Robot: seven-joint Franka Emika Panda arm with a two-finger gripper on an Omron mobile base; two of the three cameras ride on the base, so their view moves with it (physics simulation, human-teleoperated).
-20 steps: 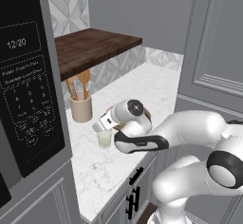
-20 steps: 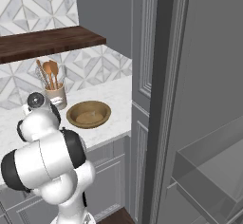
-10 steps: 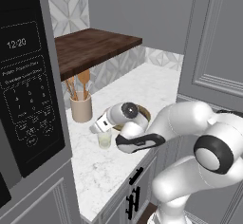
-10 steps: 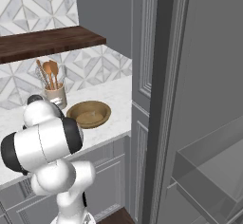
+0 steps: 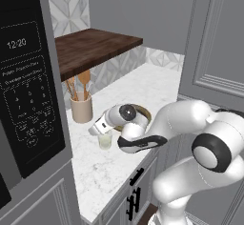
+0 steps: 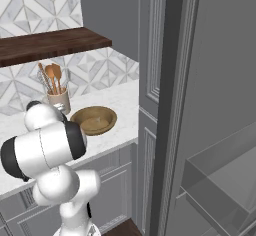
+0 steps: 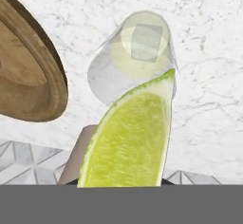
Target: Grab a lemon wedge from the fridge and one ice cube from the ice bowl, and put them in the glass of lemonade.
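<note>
One black microwave at the far left of the left base view, clock panel lit. Right of it, on the white marble counter, a tan crock with wooden spoons, under a dark wooden shelf. Next along, the glass of lemonade, upright, pale yellow inside, just in front of the crock. Directly above the glass, the gripper, pointing down and nearly closed. Behind the arm's wrist, the rim of the ice bowl, mostly covered. Farther right, grey panelled cabinets.

In the right base view, left to right: crock and spoons against the patterned wall, ice bowl just beside them and partly behind the white arm, then the dark grey fridge with its door swung open and a glass shelf visible.

In the hand view, left to right: brown curved edge of the ice bowl, then the glass of lemonade seen from above, a squarish clear ice cube floating in it. In front, pinched in the gripper, the lemon wedge, yellow-green, its green rind edge to the left, its tip overlapping the near rim of the glass.
</note>
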